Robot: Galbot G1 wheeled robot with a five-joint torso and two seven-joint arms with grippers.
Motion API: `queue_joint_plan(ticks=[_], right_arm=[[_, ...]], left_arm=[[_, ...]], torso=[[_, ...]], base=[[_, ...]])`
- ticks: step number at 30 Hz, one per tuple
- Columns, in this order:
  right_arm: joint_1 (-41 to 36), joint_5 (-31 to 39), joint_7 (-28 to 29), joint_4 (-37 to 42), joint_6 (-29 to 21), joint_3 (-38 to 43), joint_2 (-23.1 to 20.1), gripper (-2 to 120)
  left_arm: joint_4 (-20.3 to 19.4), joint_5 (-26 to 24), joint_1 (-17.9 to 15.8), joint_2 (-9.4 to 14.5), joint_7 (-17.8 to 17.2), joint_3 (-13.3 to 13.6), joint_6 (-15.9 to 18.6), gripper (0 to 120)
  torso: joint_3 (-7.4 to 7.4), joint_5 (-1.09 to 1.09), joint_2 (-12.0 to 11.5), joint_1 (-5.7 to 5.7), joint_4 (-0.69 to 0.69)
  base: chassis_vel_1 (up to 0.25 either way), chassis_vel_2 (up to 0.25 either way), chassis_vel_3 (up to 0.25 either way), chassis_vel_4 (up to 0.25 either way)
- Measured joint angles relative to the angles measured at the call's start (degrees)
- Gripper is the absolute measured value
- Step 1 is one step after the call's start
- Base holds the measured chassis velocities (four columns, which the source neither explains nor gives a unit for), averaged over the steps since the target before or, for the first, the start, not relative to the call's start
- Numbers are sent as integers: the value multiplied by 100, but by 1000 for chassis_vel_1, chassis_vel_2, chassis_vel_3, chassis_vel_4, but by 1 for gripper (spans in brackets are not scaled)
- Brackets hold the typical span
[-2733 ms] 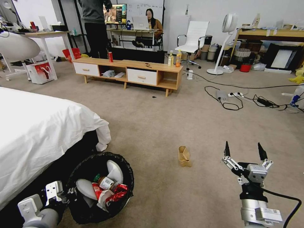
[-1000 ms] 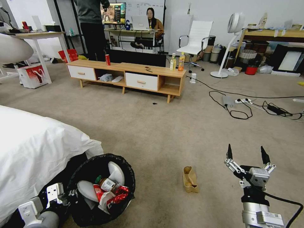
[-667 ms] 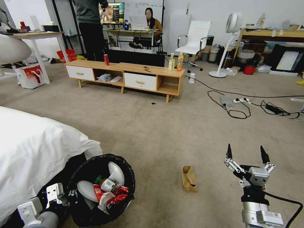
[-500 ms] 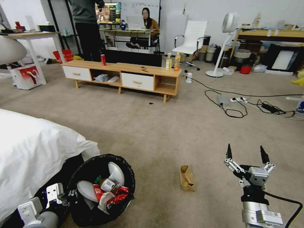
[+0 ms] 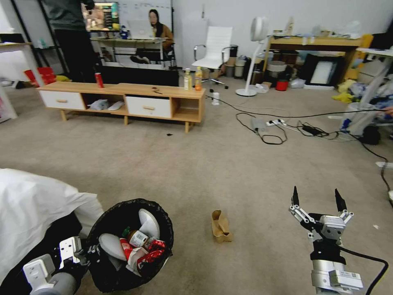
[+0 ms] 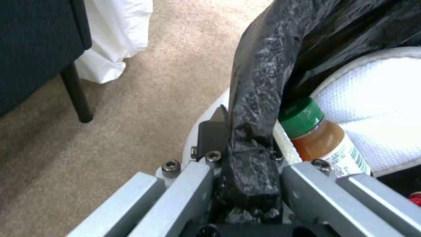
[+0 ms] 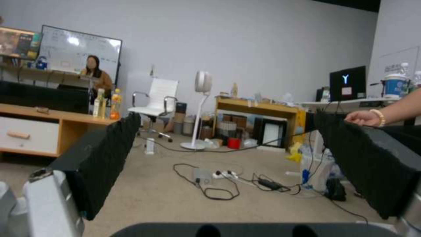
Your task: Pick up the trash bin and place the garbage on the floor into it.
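The trash bin (image 5: 104,268), white with a black bag over its rim, hangs at my lower left, and my left gripper (image 5: 89,250) is shut on that rim. The wrist view shows the left gripper (image 6: 245,158) clamping the crinkled bag edge of the trash bin (image 6: 263,65). Inside lie a green-capped bottle (image 5: 134,235), also seen as the bottle (image 6: 313,131), and a red wrapper (image 5: 150,253). One piece of garbage, a tan paper bag (image 5: 220,226), lies on the floor (image 5: 229,172) between the arms. My right gripper (image 5: 315,198) is open and empty, right of the bag; the same right gripper (image 7: 228,154) points across the room.
The bed's white sheet (image 5: 28,205) is at my left. A low wooden cabinet (image 5: 123,96) stands ahead with an upright red can (image 5: 98,80) and yellow bottles (image 5: 192,79). Cables and a power strip (image 5: 278,123) sprawl at the right. A small white scrap (image 5: 375,226) lies far right.
The whole head view has slid left, so the camera has turned right. The bin stays held in the left gripper and the right gripper stays open.
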Motion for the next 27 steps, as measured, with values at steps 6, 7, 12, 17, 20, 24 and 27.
queue_joint_plan(ticks=[6,7,12,17,20,24,27], right_arm=[[77,-9,-50,-103,14,-51,12,100],[86,-8,-54,-112,19,-58,13,100],[111,-4,-79,-154,31,-84,8,100],[128,-2,-92,-180,43,-107,3,100],[135,-2,-93,-188,48,-116,3,100],[143,-2,-94,-193,53,-128,6,100],[145,-2,-94,-199,58,-132,6,100]], left_arm=[[19,-37,-16,20,-22,-51,0,1],[21,-45,-18,22,-22,-57,0,1],[33,-55,-22,20,-23,-68,0,1],[39,-55,-24,2,-23,-70,0,1],[39,-56,-24,2,-22,-75,0,1],[36,-59,-16,3,-22,-87,0,1],[30,-60,-7,3,-20,-91,-1,1]], torso=[[0,1,0,0,0],[0,0,0,0,-1],[0,0,0,0,-1],[0,0,0,0,-2],[0,1,0,0,-2],[1,-1,0,0,-1],[1,-1,0,0,-1]], base=[[0,0,0,0],[0,0,0,0],[-9,21,23,-16],[-91,85,89,-88],[-150,135,137,-127],[-124,142,136,-139],[-112,116,103,-125]])
